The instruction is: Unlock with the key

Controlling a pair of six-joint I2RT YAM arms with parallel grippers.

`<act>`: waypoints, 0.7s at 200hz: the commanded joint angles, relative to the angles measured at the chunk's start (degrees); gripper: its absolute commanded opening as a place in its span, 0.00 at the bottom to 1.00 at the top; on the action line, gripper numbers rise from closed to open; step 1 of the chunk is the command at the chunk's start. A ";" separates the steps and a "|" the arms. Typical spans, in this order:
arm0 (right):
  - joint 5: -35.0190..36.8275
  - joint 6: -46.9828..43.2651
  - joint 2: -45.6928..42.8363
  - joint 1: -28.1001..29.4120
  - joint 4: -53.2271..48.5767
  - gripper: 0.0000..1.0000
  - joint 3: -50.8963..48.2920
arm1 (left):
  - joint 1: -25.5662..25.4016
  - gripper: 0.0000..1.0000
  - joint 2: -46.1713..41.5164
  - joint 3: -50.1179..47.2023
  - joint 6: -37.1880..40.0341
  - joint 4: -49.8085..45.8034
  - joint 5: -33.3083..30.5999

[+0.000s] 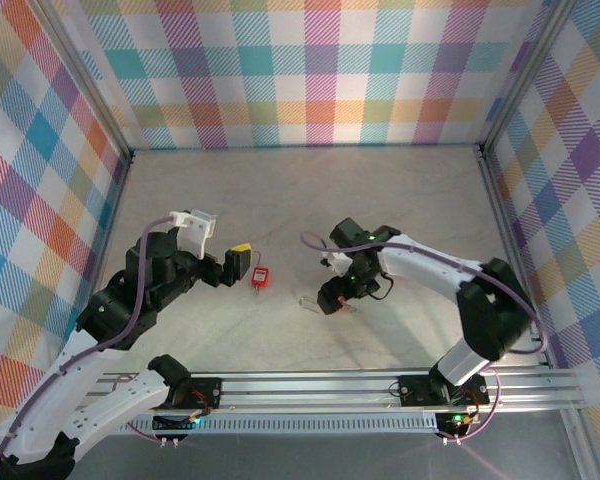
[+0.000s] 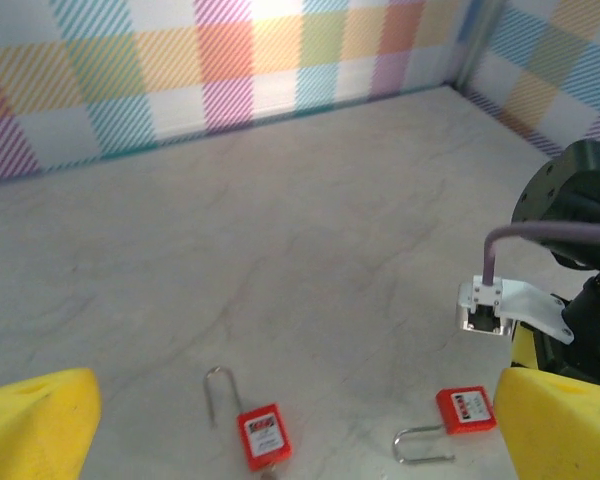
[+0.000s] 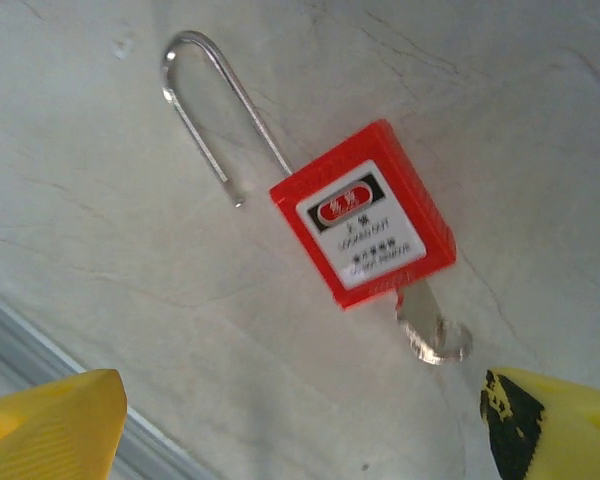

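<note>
A red padlock [image 3: 365,225] lies flat on the pale table, its steel shackle [image 3: 205,110] swung open with one end free. A silver key [image 3: 430,330] sticks out of its bottom. My right gripper [image 3: 300,430] hovers open just above it, and the key lies close to the right-hand yellow fingertip [image 3: 555,420]. From above, that gripper [image 1: 338,298] covers the lock body, with the shackle [image 1: 310,300] poking out to the left. A second red padlock [image 2: 263,437] [image 1: 260,275] lies just ahead of my open left gripper [image 2: 295,410] [image 1: 238,262], which holds nothing.
The left wrist view also takes in the first padlock [image 2: 467,410] beside the right arm's wrist [image 2: 570,200]. An aluminium rail [image 1: 380,385] runs along the near table edge. Checked walls [image 1: 310,70] close in the back and both sides.
</note>
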 commanded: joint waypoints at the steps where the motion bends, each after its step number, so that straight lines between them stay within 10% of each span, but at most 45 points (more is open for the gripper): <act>1: 4.23 -5.38 2.37 0.18 -0.27 0.91 2.71 | 0.53 1.00 -0.73 3.21 -2.05 -6.22 -4.40; 140: 7.08 -10.56 11.66 1.92 2.39 0.81 6.49 | 0.53 1.00 -0.52 4.96 -0.59 -10.27 -7.54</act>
